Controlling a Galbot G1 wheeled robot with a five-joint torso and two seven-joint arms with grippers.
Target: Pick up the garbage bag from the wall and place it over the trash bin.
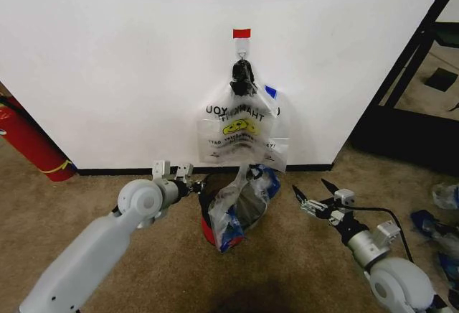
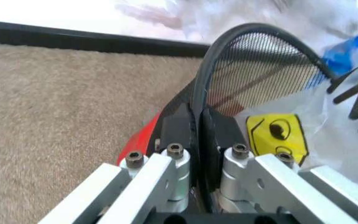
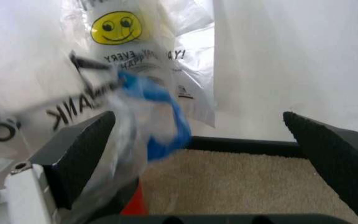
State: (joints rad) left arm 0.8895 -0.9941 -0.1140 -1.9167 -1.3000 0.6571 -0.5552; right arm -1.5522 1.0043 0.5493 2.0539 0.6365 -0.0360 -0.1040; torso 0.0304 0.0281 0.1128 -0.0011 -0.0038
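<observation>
Clear garbage bag (image 1: 237, 209) hides most of the trash bin (image 2: 253, 70).

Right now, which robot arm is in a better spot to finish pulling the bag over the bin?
Probably the right gripper: it is open beside the garbage bag. The left gripper is shut on the trash bin rim.

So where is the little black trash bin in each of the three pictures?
Head view: the trash bin sits low at centre, on the carpet by the wall, draped by the garbage bag.
Left wrist view: its mesh rim curves just beyond the left gripper.
Right wrist view: part of it shows at the bottom, below the garbage bag.
Shared landmark: the black baseboard.
</observation>
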